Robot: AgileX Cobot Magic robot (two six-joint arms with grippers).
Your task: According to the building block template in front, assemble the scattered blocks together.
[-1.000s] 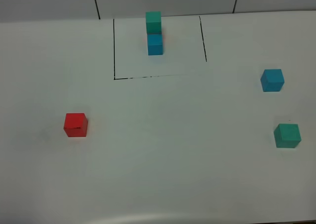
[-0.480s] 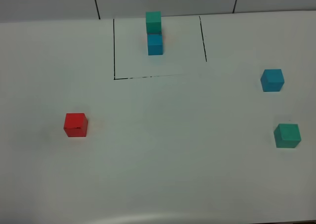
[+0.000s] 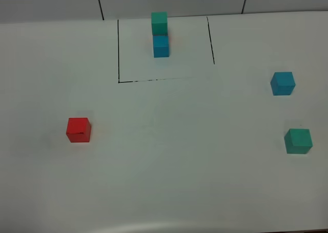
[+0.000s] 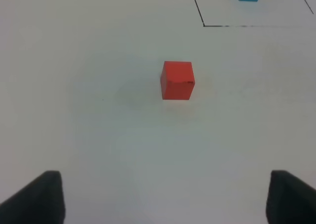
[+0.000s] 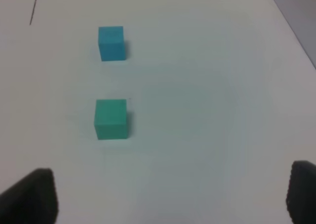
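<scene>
Red block (image 3: 78,130) unmoved; left pincer (image 4: 158,199) spread.

Lab-style test bench; bare white table (image 3: 164,181); drawn black outline (image 3: 118,51)

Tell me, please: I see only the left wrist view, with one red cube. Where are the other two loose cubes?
Observer: The loose blue cube and the loose green cube lie apart at the right of the high view.
Operator: What is over the template blue cube?
Observer: The template green cube touches it, just above it in the high view.
Operator: Is the right gripper free?
Observer: Yes, it is open and holds nothing.
</scene>
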